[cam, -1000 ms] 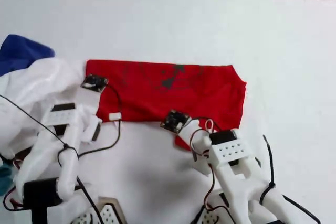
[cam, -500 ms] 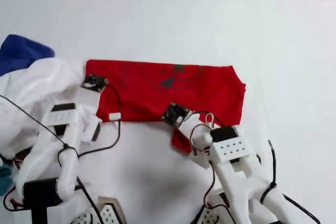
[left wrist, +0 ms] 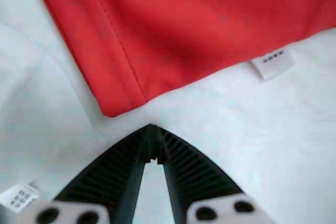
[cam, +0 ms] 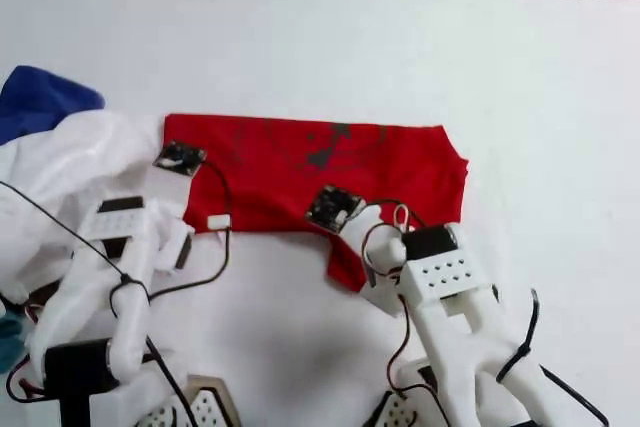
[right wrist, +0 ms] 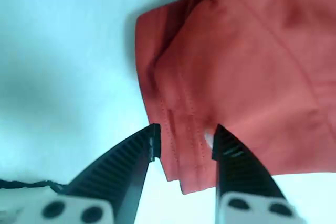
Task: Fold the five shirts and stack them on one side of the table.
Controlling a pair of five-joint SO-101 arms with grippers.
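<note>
A red shirt [cam: 310, 172] lies folded into a flat band in the middle of the white table [cam: 520, 77]. A small flap of it [cam: 345, 265] sticks out from its near edge. My right gripper [right wrist: 184, 141] is open, its fingers either side of that flap's stitched hem [right wrist: 173, 124]; in the high view the right gripper [cam: 352, 245] sits at the shirt's near edge. My left gripper [left wrist: 153, 153] is shut on nothing, its tips just short of the shirt's near left corner [left wrist: 113, 106]. In the high view the left gripper [cam: 180, 245] is by that corner.
A heap of other shirts lies at the table's left side: a white one [cam: 60, 177] and a blue one [cam: 40, 97], with a bit of teal [cam: 6, 342] at the edge. A small white tag [cam: 218, 221] rests by the red shirt's near edge. Cables trail over both arms.
The right arm has swung slightly, its wrist moving a little farther over the red shirt's near edge. The left arm and the shirt have not moved.
</note>
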